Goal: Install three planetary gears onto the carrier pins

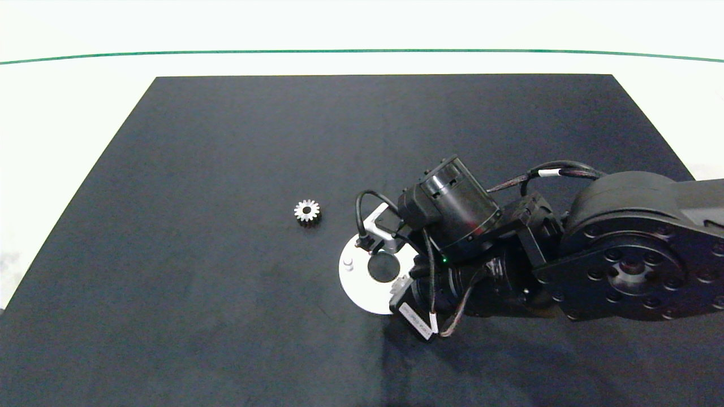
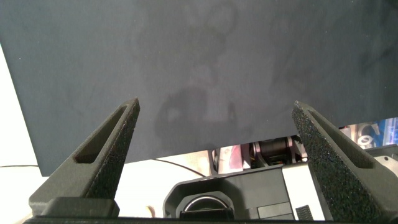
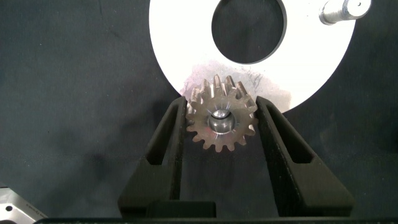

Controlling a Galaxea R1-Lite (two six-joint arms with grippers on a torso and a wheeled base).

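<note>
The white carrier disc point(image 1: 362, 293) lies on the dark mat with my right arm over its right side. One bare carrier pin point(image 1: 348, 263) stands near its left rim. In the right wrist view my right gripper point(image 3: 221, 106) is shut on a planetary gear point(image 3: 221, 124) at the disc's point(image 3: 180, 37) rim. A pin tip shows in that gear's bore. Another bare pin point(image 3: 344, 10) stands across the central hole. A second planetary gear point(image 1: 307, 212) lies loose on the mat left of the disc. My left gripper point(image 2: 216, 104) is open over bare mat and holds nothing.
The black mat point(image 1: 226, 169) covers most of the white table, with a green line point(image 1: 362, 51) along the far side. My right arm's wrist and cables point(image 1: 452, 226) hide the disc's right part. Machine parts point(image 2: 273, 152) show beyond the mat edge in the left wrist view.
</note>
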